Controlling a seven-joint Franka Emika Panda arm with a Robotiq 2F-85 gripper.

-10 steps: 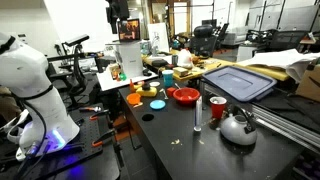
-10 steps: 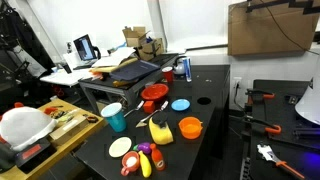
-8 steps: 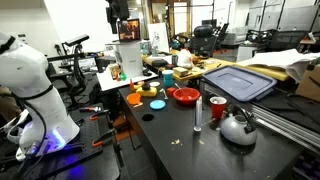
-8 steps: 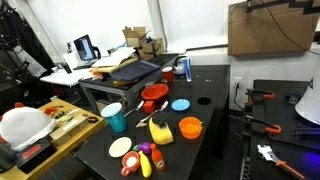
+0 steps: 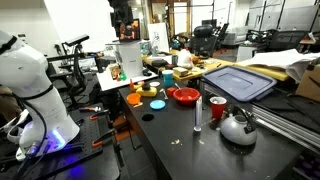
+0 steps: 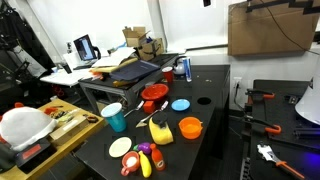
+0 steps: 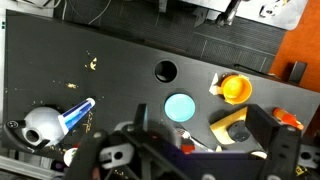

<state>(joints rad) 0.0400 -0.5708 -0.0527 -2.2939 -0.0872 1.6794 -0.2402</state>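
The blue disc [image 7: 180,106] lies flat on the black table [image 7: 60,50], straight below the gripper [image 7: 200,140] and well apart from it; in the wrist view it sits just past the gap between the two fingers. The jaws stand wide apart with nothing in them. Just beside the disc are a yellow block [image 7: 228,125] and an orange bowl [image 7: 236,88], with a round hole [image 7: 165,71] in the tabletop near it. A kettle [image 7: 40,125] stands farther off.

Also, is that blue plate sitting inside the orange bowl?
No, the blue plate lies flat on the black table, apart from the orange bowl beside it.
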